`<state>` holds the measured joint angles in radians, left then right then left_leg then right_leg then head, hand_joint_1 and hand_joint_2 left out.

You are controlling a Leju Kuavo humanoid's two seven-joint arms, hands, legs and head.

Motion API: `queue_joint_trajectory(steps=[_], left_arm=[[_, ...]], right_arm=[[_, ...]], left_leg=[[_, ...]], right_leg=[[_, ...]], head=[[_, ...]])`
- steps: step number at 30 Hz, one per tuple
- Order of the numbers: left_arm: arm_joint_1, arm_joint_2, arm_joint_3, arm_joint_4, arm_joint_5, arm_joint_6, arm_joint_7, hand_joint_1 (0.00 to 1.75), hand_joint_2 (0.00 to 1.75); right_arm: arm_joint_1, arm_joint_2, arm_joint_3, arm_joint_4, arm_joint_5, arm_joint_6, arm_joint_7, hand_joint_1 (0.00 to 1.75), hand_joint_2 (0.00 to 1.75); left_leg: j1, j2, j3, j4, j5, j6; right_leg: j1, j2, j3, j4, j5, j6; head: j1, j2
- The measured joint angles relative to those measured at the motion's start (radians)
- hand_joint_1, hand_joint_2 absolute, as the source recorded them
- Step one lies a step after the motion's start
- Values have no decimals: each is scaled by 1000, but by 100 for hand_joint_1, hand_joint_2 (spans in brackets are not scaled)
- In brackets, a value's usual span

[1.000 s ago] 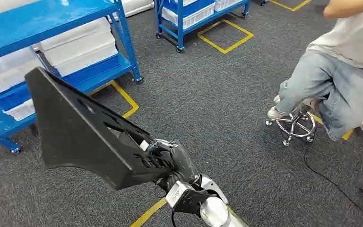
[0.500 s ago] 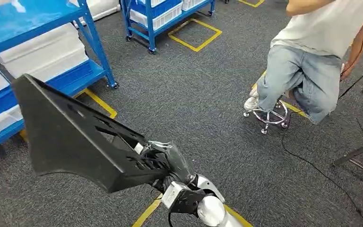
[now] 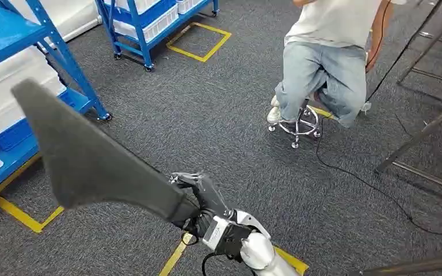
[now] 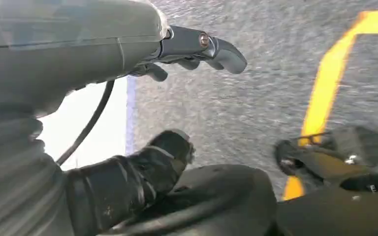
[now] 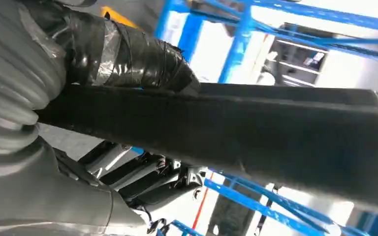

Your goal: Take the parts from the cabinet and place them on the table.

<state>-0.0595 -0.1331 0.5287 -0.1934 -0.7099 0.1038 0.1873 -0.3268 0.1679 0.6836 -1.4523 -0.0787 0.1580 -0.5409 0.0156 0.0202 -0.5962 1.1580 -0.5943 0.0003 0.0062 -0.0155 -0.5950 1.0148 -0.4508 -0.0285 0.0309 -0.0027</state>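
Observation:
A large black wedge-shaped part point(image 3: 92, 167) is held up over the grey carpet, its smooth felt-like face towards the head camera. My right hand point(image 3: 198, 198) grips it at its narrow lower end, with the silver forearm coming in from below. In the right wrist view the part point(image 5: 256, 132) runs as a dark bar across the picture, and my taped thumb point(image 5: 128, 54) presses on its edge. My left hand point(image 4: 142, 59) hangs over the carpet with its fingers apart and nothing in it.
A blue shelving rack point(image 3: 52, 40) with white bins stands at the left, and a second blue rack point(image 3: 144, 29) stands further back. A person point(image 3: 322, 63) sits on a wheeled stool point(image 3: 299, 123). Metal table legs point(image 3: 420, 138) and a floor cable point(image 3: 368, 184) are at the right.
The whole picture has slid left, so the camera has turned right. The part has rolled in my right hand: its ribbed side with openings showed before, its smooth face shows now.

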Motion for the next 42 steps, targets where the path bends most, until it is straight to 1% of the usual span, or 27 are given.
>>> queue_joint_trajectory(steps=[2, 3, 4, 6, 7, 8, 12, 13, 14, 15, 17, 18, 20, 21, 22, 23, 27, 28, 29, 30, 32, 33, 34, 37, 38, 39, 42], left_arm=[[1, 0, 2, 0, -5, -4, 1, 0, 175], [1, 1, 3, 0, -5, -4, 2, 0, 175], [1, 1, 3, 0, -6, -4, 3, 0, 175], [1, 1, 4, 0, -9, -5, 4, 0, 175], [2, 1, 4, 0, -10, -6, 4, 0, 175], [5, 1, 4, 0, -14, -7, 4, 0, 175], [-3, 0, 5, 0, -21, -9, 3, 0, 175], [-3, 0, 5, 0, -25, -10, 2, 0, 175], [-2, 0, 5, 0, -26, -10, 1, 0, 175], [-2, -1, 5, 0, -27, -11, 0, 0, 175], [2, 0, 5, 0, -34, -13, 0, 0, 175], [2, 1, 5, 0, -36, -14, 0, 0, 175], [-1, 1, 4, 0, -41, -17, 0, 0, 175], [-2, 1, 4, 0, -46, -19, 0, 0, 175], [-2, 1, 3, 0, -51, -21, 1, 0, 175], [-1, 1, 3, 0, -55, -22, 2, 0, 175], [-6, 2, -2, 0, -71, -24, 6, 0, 175], [-9, 2, -4, -1, -76, -25, 9, 0, 175], [-8, 3, -5, -1, -78, -26, 9, 0, 175], [-8, 3, -6, -1, -80, -27, 10, 0, 175], [-9, 4, -8, -1, -90, -29, 13, 0, 175], [-10, 4, -9, -1, -94, -33, 16, 0, 175], [-10, 5, -11, -1, -99, -36, 20, 0, 175], [-14, 7, -17, -1, -110, -41, 26, 0, 175], [-14, 7, -21, 0, -113, -43, 29, 0, 175], [-15, 7, -24, 0, -114, -44, 31, 0, 175], [-29, 7, -31, 0, -130, -47, 37, 0, 175]], right_arm=[[0, 3, 0, 4, -30, 38, 5, 159, 175], [0, 3, 0, 8, -39, 53, 8, 159, 175], [0, 3, 0, 12, -46, 64, 10, 159, 175], [-1, 3, 0, 15, -56, 82, 11, 159, 175], [-1, 3, -1, 16, -59, 88, 12, 159, 175], [-4, 3, -1, 17, -61, 90, 12, 159, 175], [-5, 4, -5, 18, -61, 103, 15, 159, 175], [-5, 4, -6, 18, -59, 104, 15, 159, 175], [-7, 3, -6, 18, -55, 104, 14, 159, 175], [-8, 3, -6, 18, -53, 104, 15, 159, 175], [-7, 2, -6, 18, -49, 104, 14, 159, 175], [-6, -1, -6, 18, -47, 105, 15, 159, 175], [-5, -5, -6, 18, -45, 109, 16, 159, 175], [-5, -6, -6, 18, -44, 112, 16, 159, 175], [-6, -6, -6, 17, -44, 117, 16, 159, 175], [-6, -6, -6, 17, -44, 120, 16, 159, 175], [-6, -11, -8, 17, -43, 126, 19, 159, 175], [-4, -11, -10, 16, -43, 128, 20, 159, 175], [-6, -11, -10, 16, -44, 129, 20, 159, 175], [-7, -11, -10, 15, -43, 131, 21, 159, 175], [-4, -11, -10, 15, -36, 131, 26, 159, 175], [0, -13, -10, 15, -31, 129, 29, 159, 175], [4, -14, -10, 15, -28, 124, 29, 159, 175], [8, -14, -10, 15, -22, 117, 32, 159, 175], [9, -15, -11, 14, -21, 114, 32, 159, 175], [9, -16, -12, 14, -19, 113, 32, 159, 175], [23, -21, -15, 6, -11, 99, 35, 159, 175]], left_leg=[[0, -13, -75, 149, -55, -5], [1, -13, -94, 178, -48, -6], [2, -13, -90, 157, -19, -7], [7, -25, -29, 3, 83, -10], [14, -60, 0, -79, 118, -13], [12, -97, 7, -90, 96, -13], [12, -65, 9, -101, 103, 10], [16, -51, 12, -107, 106, 18], [15, -41, 14, -111, 106, 24], [12, -30, 14, -112, 107, 28], [9, -3, 14, -111, 104, 32], [9, 10, 14, -111, 102, 33], [8, 31, 18, -111, 98, 31], [8, 40, 23, -111, 95, 30], [8, 50, 31, -112, 91, 27], [6, 58, 35, -113, 87, 23], [-1, 97, 53, -126, 83, 4], [2, 83, 52, -122, 74, -3], [3, 35, 47, -98, 56, -2], [4, 8, 21, -42, 24, 0], [4, -12, -58, 112, -41, -4], [4, -12, -93, 171, -51, -7], [4, -12, -103, 178, -34, -7], [7, -33, -32, -21, 110, -5], [12, -84, -11, -81, 124, -4], [15, -110, 0, -105, 112, -4], [6, -85, -4, -98, 112, 10]], right_leg=[[1, 25, 0, 3, -1, -2], [0, 40, 0, 6, -2, -3], [-3, 55, 1, 9, -4, -1], [-9, 85, 1, 21, -11, 7], [-11, 96, -3, 32, -17, 14], [-7, 103, -13, 42, -21, 22], [-11, 140, -27, 42, -12, 41], [-12, 116, -31, 52, -19, 44], [-6, 66, -45, 85, -44, 50], [-9, 42, -75, 144, -77, 54], [-13, 25, -150, 297, -145, 60], [-14, 23, -172, 339, -148, 63], [-14, 18, -145, 279, -95, 62], [-14, 12, -104, 204, -54, 58], [-10, -14, -46, 95, -6, 50], [1, -61, -17, 45, -15, 42], [12, -25, -18, 27, -13, 25], [-7, -15, -4, 10, -4, 15], [-5, -6, 1, 3, -2, 10], [-7, 0, 2, 3, -1, 5], [-6, 24, 2, 4, -3, 2], [-5, 39, 2, 7, -3, 1], [-5, 53, 2, 9, -5, 1], [-10, 99, 6, 23, -15, 10], [-13, 108, 1, 31, -21, 16], [-6, 120, -13, 46, -24, 23], [-16, 149, -19, 33, -14, 42]], head=[[0, 0], [0, 0], [0, 0], [0, 0], [0, 0], [0, 0], [0, 0], [1, 0], [6, 0], [5, 0], [5, 0], [5, 0], [5, 0], [5, 0], [5, 0], [5, 0], [5, 0], [3, 0], [4, 0], [3, 0], [3, 0], [3, 0], [3, 0], [3, 0], [4, 0], [3, 0], [3, 0]])
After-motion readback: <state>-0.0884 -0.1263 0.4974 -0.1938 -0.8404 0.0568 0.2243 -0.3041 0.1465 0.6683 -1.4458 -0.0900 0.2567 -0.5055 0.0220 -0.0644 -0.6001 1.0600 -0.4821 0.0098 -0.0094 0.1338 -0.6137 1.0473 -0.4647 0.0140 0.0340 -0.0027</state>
